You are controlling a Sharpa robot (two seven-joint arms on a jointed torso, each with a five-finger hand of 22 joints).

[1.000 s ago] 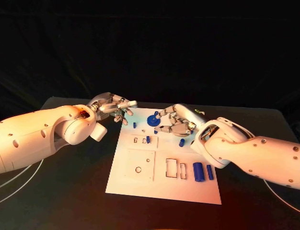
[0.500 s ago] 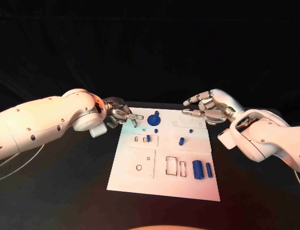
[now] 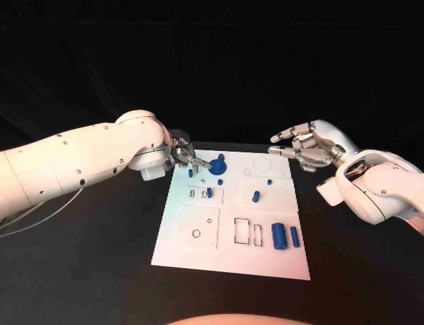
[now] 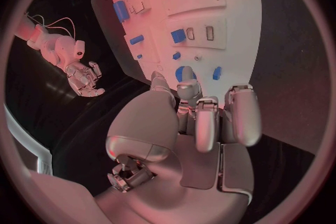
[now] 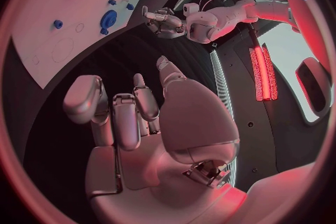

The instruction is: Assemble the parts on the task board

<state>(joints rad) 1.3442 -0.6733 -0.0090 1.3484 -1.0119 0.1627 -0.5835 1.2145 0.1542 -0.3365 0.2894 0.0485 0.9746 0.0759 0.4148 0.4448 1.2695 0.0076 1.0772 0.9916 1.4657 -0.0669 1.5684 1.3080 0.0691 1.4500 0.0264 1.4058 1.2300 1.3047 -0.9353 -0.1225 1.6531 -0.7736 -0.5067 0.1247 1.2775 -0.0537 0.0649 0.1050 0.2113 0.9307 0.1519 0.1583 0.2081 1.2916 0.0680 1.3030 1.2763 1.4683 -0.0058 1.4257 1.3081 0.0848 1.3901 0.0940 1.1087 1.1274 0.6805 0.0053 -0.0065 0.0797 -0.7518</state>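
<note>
Just beyond my left hand (image 3: pixel 181 154), fingers loosely curled and holding nothing, the round blue part (image 3: pixel 218 168) is lying flat on the white board (image 3: pixel 222 250); brushing it could shift it. My right hand (image 3: pixel 305 147) is hovering empty, fingers half-curled.

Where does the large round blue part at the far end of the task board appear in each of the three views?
Head view: round blue part, beside the left hand.
Left wrist view: just beyond that hand's fingertips.
Right wrist view: on the board's edge.
Shared landmark: the white task board.
</note>
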